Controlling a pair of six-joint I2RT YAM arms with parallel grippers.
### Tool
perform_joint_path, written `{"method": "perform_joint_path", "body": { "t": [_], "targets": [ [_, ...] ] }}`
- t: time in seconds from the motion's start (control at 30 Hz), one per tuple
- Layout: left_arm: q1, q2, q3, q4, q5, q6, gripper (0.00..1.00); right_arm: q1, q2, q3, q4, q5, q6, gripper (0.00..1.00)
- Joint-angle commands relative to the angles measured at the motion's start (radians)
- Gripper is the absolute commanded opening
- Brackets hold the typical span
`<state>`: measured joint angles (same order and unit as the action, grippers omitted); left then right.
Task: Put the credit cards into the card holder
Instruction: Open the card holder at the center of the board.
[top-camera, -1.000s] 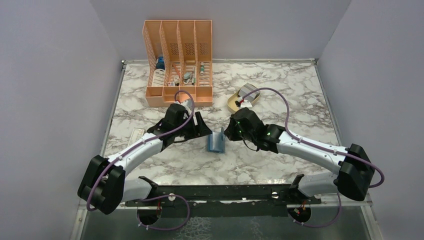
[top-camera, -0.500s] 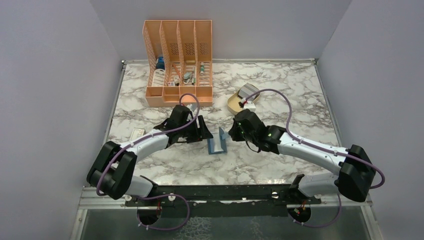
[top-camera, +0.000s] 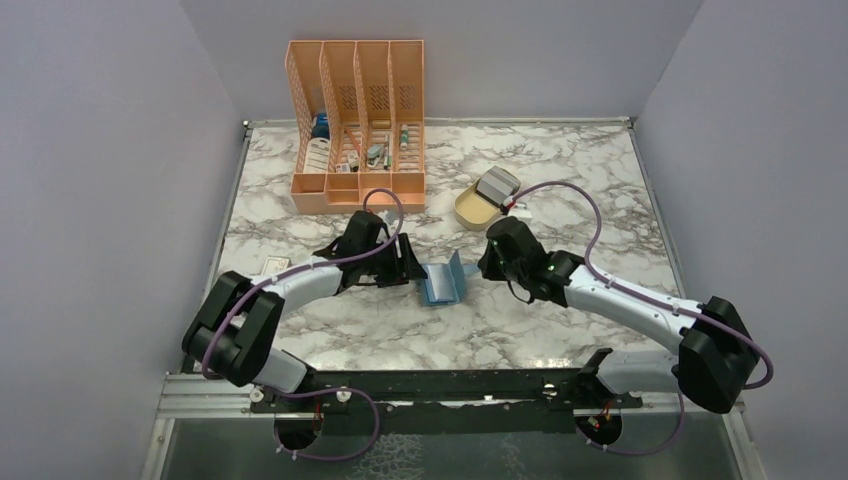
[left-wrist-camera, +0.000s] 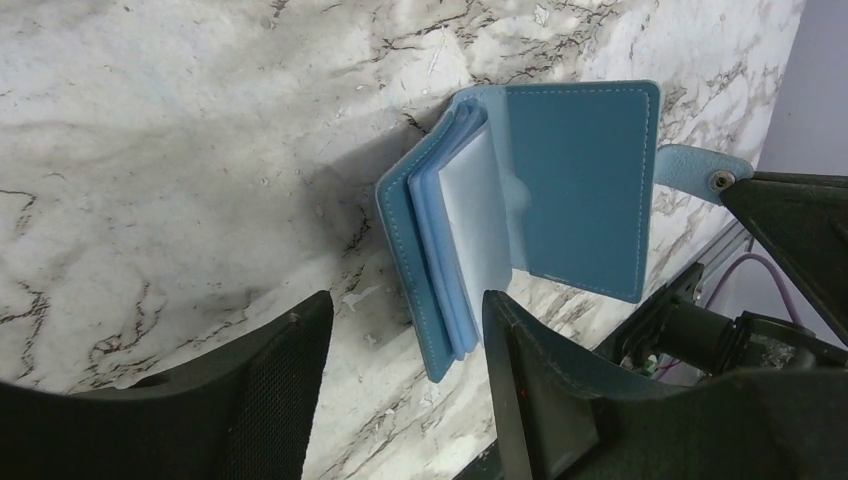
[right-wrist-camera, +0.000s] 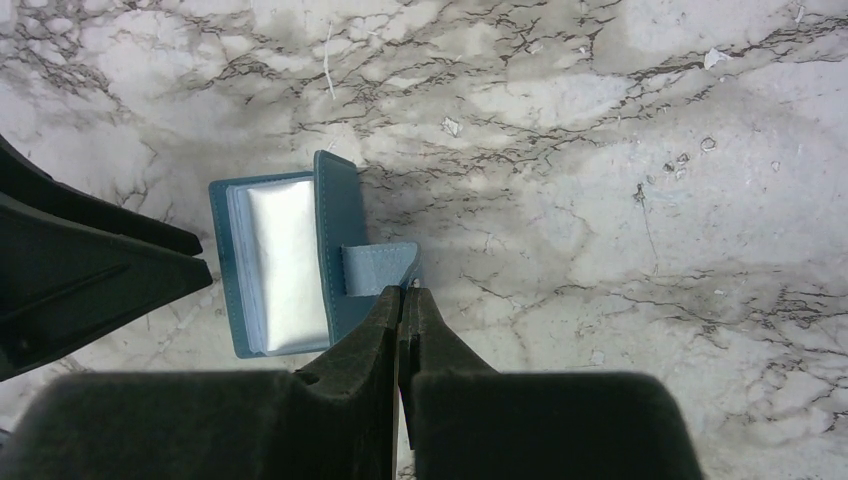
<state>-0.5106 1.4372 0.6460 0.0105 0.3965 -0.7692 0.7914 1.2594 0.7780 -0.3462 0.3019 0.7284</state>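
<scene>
The teal-blue card holder (top-camera: 441, 283) lies open on the marble between my two grippers, its lighter blue-grey slots (left-wrist-camera: 478, 225) showing. My right gripper (top-camera: 483, 268) is shut on the holder's strap tab (right-wrist-camera: 378, 269) and holds the right cover out (right-wrist-camera: 403, 292). My left gripper (top-camera: 410, 268) is open, and the holder's left cover edge (left-wrist-camera: 430, 310) lies between its fingers (left-wrist-camera: 400, 305). Grey credit cards (top-camera: 497, 185) rest in the beige oval tray. A small pale card-like piece (top-camera: 272, 266) lies on the table beside my left arm.
The beige oval tray (top-camera: 468, 212) stands behind my right gripper. An orange slotted file rack (top-camera: 357, 128) with small items stands at the back left. Grey walls close in the table on three sides.
My right gripper moved right, pulling the strap, and the card holder went from a narrow upright V to spread wide open. My left gripper shifted slightly toward the holder's left cover.
</scene>
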Motion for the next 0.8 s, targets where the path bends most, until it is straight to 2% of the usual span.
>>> {"method": "perform_joint_path", "body": {
  "t": [0.0, 0.23, 0.47, 0.77],
  "targets": [
    [-0.005, 0.029, -0.022, 0.081, 0.06, -0.01, 0.58, -0.007, -0.031, -0.011, 0.0, 0.003, -0.002, 0.01],
    [-0.013, 0.065, -0.049, 0.203, 0.11, -0.045, 0.57, -0.009, -0.038, -0.023, 0.012, -0.013, 0.0, 0.01],
    [-0.022, 0.105, -0.046, 0.243, 0.128, -0.056, 0.53, -0.009, -0.033, -0.036, 0.02, -0.021, 0.011, 0.01],
    [-0.026, 0.105, -0.028, 0.256, 0.162, -0.071, 0.13, -0.011, -0.009, -0.053, 0.033, -0.036, 0.016, 0.01]
  ]
}}
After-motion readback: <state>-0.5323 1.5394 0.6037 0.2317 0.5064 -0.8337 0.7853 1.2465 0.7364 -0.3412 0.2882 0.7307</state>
